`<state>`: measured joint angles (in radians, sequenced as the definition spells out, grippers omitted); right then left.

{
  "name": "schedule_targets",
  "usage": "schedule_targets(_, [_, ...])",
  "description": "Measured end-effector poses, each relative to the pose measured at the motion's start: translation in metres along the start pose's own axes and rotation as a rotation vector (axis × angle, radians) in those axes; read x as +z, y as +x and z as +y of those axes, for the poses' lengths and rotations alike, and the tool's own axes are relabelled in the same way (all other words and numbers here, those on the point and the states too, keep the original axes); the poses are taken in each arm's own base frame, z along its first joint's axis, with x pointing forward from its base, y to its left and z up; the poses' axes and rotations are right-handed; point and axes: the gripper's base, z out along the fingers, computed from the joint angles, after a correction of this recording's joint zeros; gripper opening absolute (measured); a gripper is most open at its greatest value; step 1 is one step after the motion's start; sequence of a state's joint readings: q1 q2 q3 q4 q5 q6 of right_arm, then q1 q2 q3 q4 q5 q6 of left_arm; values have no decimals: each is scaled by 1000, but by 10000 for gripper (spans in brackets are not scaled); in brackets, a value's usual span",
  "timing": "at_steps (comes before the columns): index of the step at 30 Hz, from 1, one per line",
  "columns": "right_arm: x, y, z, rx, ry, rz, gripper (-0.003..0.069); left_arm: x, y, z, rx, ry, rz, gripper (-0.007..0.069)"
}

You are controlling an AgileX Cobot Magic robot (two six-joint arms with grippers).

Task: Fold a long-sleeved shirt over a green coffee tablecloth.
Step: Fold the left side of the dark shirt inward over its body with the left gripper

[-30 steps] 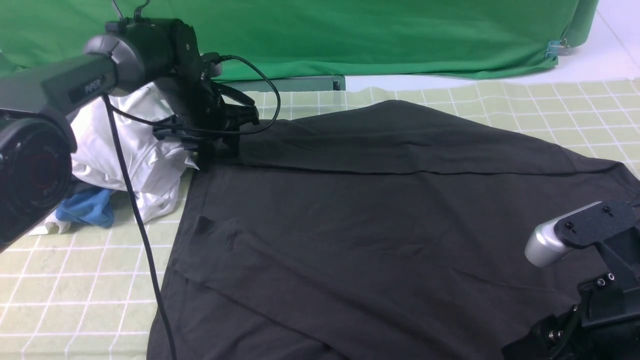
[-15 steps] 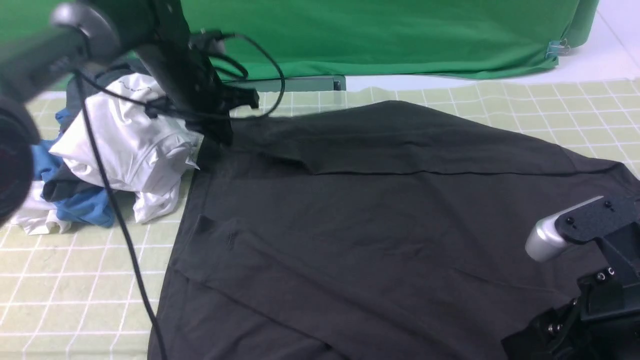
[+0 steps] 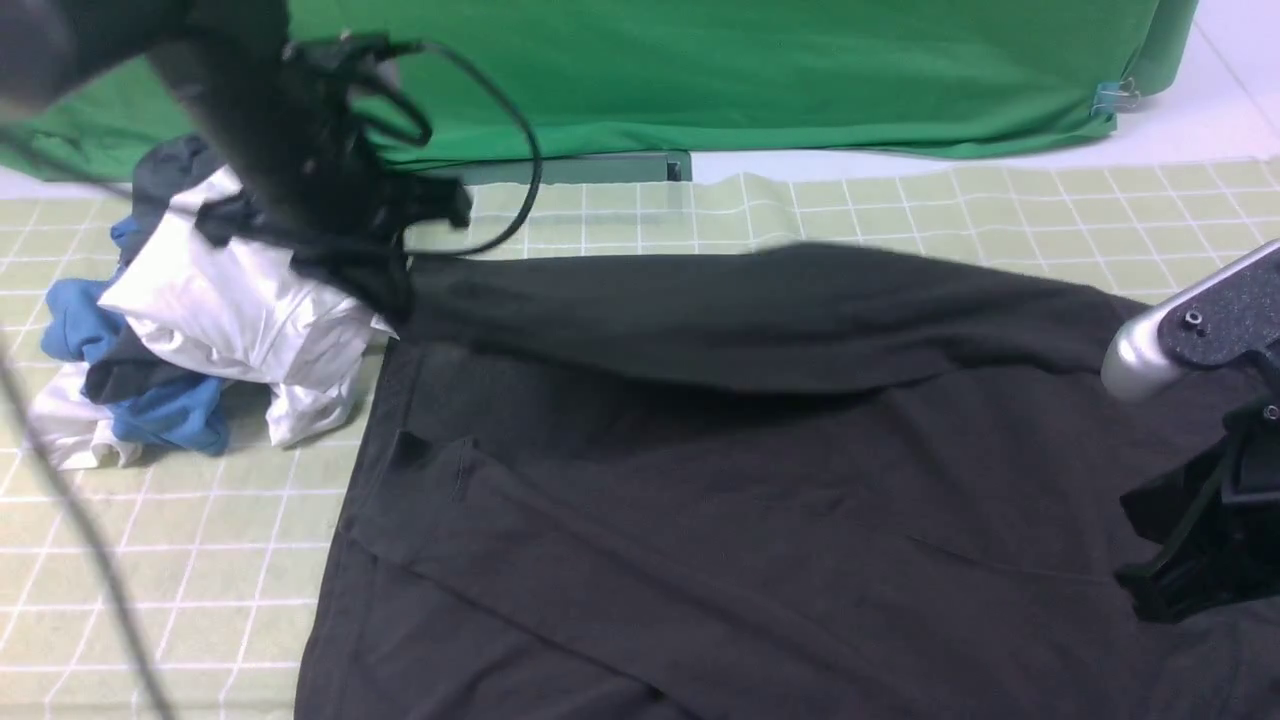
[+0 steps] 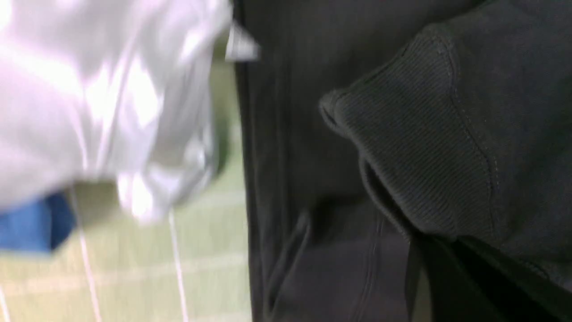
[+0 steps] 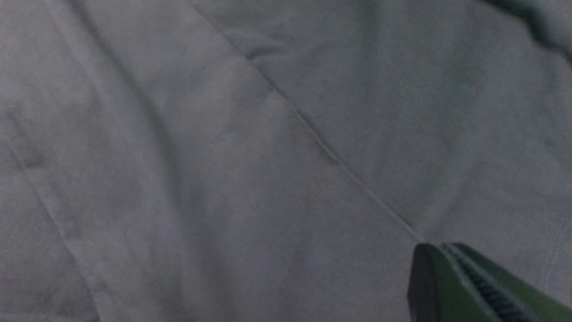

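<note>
The black shirt lies spread on the checked tablecloth. The left gripper is closed on the shirt's far left corner, held up right beside a heap of white and blue clothes. The right gripper is closed above the shirt's right side. A green sheet hangs behind

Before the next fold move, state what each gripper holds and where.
Left gripper pinches the long-sleeved shirt by a ribbed band at its far left corner. Right gripper is shut at the shirt's right side, holding nothing.
</note>
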<state>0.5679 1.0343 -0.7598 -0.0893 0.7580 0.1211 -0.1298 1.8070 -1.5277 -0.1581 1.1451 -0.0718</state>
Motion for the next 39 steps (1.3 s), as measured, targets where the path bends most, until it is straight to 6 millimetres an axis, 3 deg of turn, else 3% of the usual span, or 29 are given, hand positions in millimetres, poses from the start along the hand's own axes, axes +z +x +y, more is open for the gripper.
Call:
schedule_targets(2, [0,0,0,1,1,-1,6,5,28,5,-23,-5,8,11])
schedule_targets(3, [0,0,0,1,1,-1,6,3,27,5,-24,-4,-3,11])
schedule_targets(4, [0,0,0,1,1,-1,6,9,46,8,-44,-2,19,11])
schedule_targets(5, [0,0,0,1,1,-1,6,10,48,8,-45,-3,21,11])
schedule_targets(7, [0,0,0,1,1,-1,8,16,75,12,-66,5,48,11])
schedule_targets(16, [0,0,0,3,1,-1,12,19,133,17,-115,37,73,11])
schedule_targets(22, [0,-2,0,11,0,-20,22,27,151,17,-131,69,115,11])
schedule_targets(29, [0,-3,0,27,-3,-36,42,30,153,18,-128,67,105,50])
schedule_targets(39, [0,-3,0,27,-3,-36,70,29,161,20,-67,44,188,401])
